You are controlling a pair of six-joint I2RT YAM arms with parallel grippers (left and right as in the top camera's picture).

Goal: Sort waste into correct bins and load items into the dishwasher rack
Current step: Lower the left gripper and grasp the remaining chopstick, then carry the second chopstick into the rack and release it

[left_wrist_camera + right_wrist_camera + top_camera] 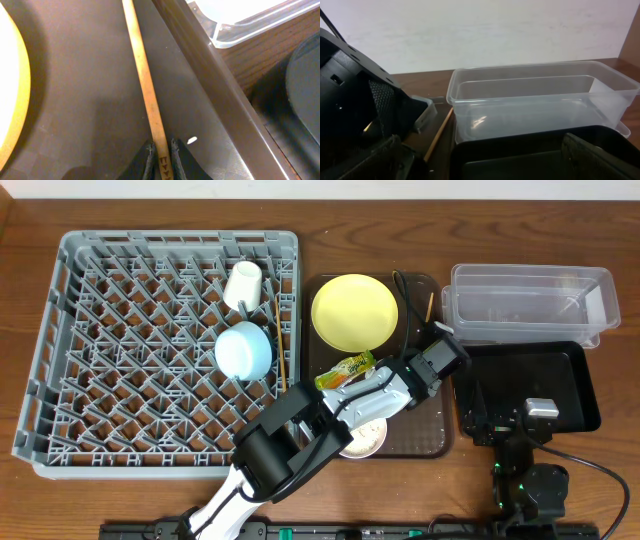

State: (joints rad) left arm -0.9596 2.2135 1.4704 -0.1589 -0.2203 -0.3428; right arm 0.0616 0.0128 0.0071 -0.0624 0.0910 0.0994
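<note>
A wooden chopstick point(142, 70) lies along the right side of the brown serving tray point(75, 75), and my left gripper point(162, 156) is closing on its near end. From overhead the same chopstick point(430, 307) runs beside the yellow plate point(355, 312), with the left gripper point(434, 330) at its lower end. A pale crumb point(191, 140) lies next to the fingers. The dishwasher rack point(70, 330) holds the cream cup point(243, 284), the light blue bowl point(243, 350) and another chopstick point(280, 340). My right gripper point(490, 162) stands open over the black tray point(520, 155).
The clear tub point(530, 302) stands behind the black tray point(560, 380) at the right. The snack wrapper point(346, 369) lies on the brown tray point(425, 435). My left arm partly covers the small white bowl point(368, 438). The left arm's body point(350, 100) fills the right wrist view's left side.
</note>
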